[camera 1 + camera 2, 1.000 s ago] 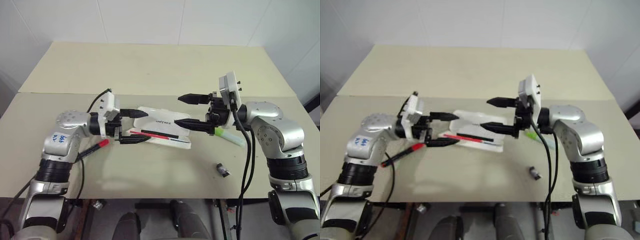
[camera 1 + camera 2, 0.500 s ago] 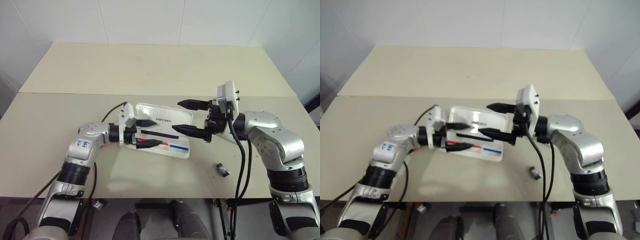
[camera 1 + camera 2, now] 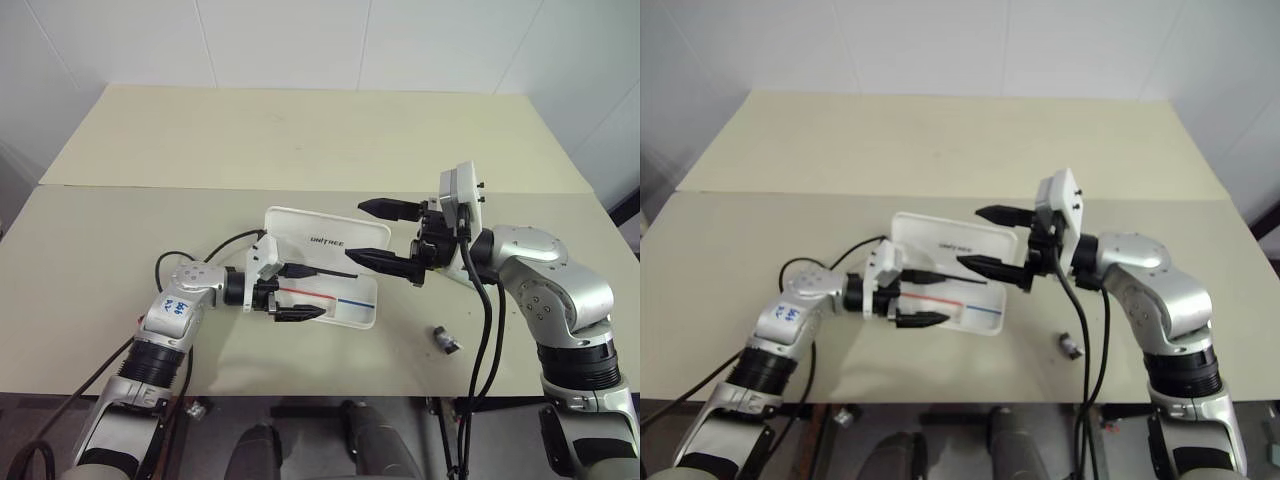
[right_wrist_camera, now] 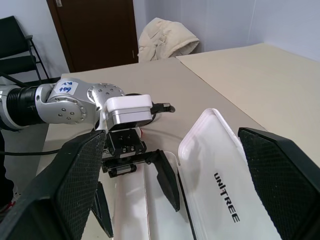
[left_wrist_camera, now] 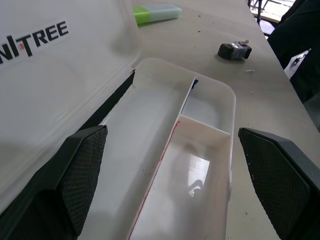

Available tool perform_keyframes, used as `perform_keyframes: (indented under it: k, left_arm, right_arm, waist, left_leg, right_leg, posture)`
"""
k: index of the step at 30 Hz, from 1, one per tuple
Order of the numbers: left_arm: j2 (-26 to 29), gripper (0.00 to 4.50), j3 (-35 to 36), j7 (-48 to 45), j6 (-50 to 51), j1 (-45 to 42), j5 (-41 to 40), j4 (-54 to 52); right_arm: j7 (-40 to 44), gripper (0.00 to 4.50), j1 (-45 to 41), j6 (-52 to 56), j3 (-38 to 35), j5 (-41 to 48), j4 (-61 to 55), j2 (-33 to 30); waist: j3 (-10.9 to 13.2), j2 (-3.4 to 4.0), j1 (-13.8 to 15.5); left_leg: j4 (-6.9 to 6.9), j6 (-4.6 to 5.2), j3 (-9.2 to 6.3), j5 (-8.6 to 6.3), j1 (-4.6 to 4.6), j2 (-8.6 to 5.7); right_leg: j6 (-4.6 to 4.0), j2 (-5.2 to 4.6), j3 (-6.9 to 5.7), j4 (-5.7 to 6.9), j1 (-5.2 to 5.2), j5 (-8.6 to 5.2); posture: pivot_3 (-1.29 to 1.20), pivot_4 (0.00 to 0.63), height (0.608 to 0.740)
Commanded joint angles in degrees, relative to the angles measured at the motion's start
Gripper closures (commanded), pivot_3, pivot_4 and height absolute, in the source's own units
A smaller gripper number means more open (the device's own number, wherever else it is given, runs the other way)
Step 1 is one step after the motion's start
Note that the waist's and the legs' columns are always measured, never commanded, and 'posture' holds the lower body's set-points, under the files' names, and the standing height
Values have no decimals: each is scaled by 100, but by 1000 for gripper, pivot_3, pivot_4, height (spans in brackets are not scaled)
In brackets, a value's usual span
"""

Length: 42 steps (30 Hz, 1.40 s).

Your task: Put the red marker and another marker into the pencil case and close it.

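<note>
Since a second ago the white hard plastic pencil case [image 3: 322, 270] lies opened, its long axis running between both grippers' released fingers [image 3: 300, 314].

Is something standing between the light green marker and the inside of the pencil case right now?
The pencil case lies open, its tray empty. Only the open left gripper sits over the tray's end and may hinder placing the light green marker there.

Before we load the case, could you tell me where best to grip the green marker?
Probably mid-barrel, from above, with the fingers across its length: the green marker is slim and lies flat on the table, just past the case's raised lid.
</note>
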Motion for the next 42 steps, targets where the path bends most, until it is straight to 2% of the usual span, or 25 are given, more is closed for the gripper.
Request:
perform_keyframes:
  k: [1,11,15,19,23,26,30,37,42]
  left_arm:
    - [70,0,121,-159,-171,-146,-93,-312]
    - [402,0,319,-470,-307,-194,-186,-662]
    - [736,0,431,-725,-357,-97,-229,-887]
    - [1653,0,940,-1189,-10,122,-583,-1356]
    - [2459,0,1348,-1378,386,337,-805,-1526]
    - [3245,0,1494,-1417,688,512,-533,-1402]
    - [3877,0,1482,-872,988,809,51,-1115]
    - [4021,0,1475,-26,1875,1333,400,-1445]
    - [4009,0,1280,239,2003,1574,628,-1529]
  right_arm:
    - [228,28,-13,-190,-56,32,-204,-136]
    - [681,28,-12,-645,83,-333,87,-188]
    - [1026,28,78,-939,180,-486,91,-317]
    - [1511,28,132,-1156,102,-454,144,-586]
    - [1658,28,100,-1345,72,-533,363,-720]
    - [1708,28,46,-1494,61,-636,584,-751]
    - [1638,28,27,-1612,105,-694,708,-667]
    - [1517,28,48,-1705,145,-755,734,-511]
    - [1414,28,76,-1698,129,-773,686,-444]
  waist:
    - [0,0,1]
    - [0,0,-5]
    - [0,0,-7]
    - [1,-1,-44]
    - [1,-2,-31]
    - [6,-9,-33]
    - [6,-8,-31]
    - [8,-10,-28]
    - [8,-10,-26]
  left_leg:
    - [0,0,0,0,0,0]
    - [-1,0,0,0,0,0]
    - [-2,0,0,0,0,0]
    - [-5,0,1,0,-2,2]
    - [-9,0,1,0,4,6]
    - [-6,0,3,0,5,6]
    - [-9,0,5,0,5,6]
    - [-14,1,5,-1,3,8]
    - [-15,0,4,-2,3,10]
  right_leg:
    - [0,0,0,0,0,0]
    - [0,0,0,-1,0,0]
    - [0,1,-1,-3,0,0]
    - [-1,1,-1,-7,-1,-1]
    - [-9,2,-5,-5,-1,-5]
    - [-10,2,-4,-4,0,-6]
    - [-25,1,-5,-9,-2,-15]
    - [-18,1,-7,-7,-4,-15]
    - [-19,1,-9,-5,-6,-15]
  posture:
    - [0,150,740]
    - [0,150,740]
    - [0,150,740]
    - [0,150,740]
    - [0,150,740]
    - [0,150,740]
    - [0,150,740]
    - [0,150,740]
    - [0,150,740]
